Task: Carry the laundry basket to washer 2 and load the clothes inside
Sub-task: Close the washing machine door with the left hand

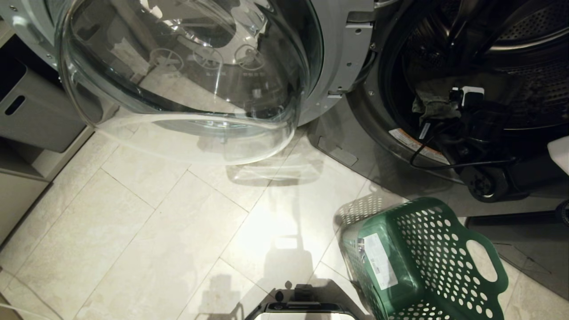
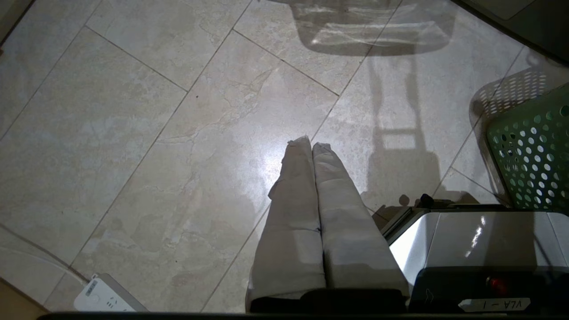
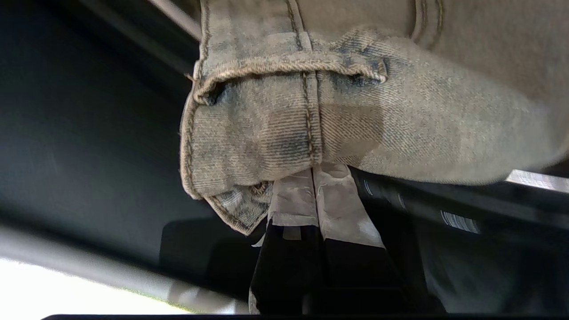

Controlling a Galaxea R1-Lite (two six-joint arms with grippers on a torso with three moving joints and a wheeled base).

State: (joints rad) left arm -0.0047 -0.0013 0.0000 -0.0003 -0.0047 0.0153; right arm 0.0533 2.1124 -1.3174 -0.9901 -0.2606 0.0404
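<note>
Right gripper (image 3: 313, 178) clamped on a fold of the clothes (image 3: 355, 124), carried inside the drum of the washer (image 1: 444, 66) at far right so the load lands past the opening; glass door (image 1: 186, 75) swung wide to the left for clearance. Laundry basket (image 1: 422, 262) tipped on its side on the floor (image 1: 155, 231) near right, nothing visible inside, sticker showing. Left gripper (image 2: 313, 151) closed on nothing, parked over the tiles. Clothes: pale, faded denim, heavy stitched seams, hem bunched at the pinch.
</note>
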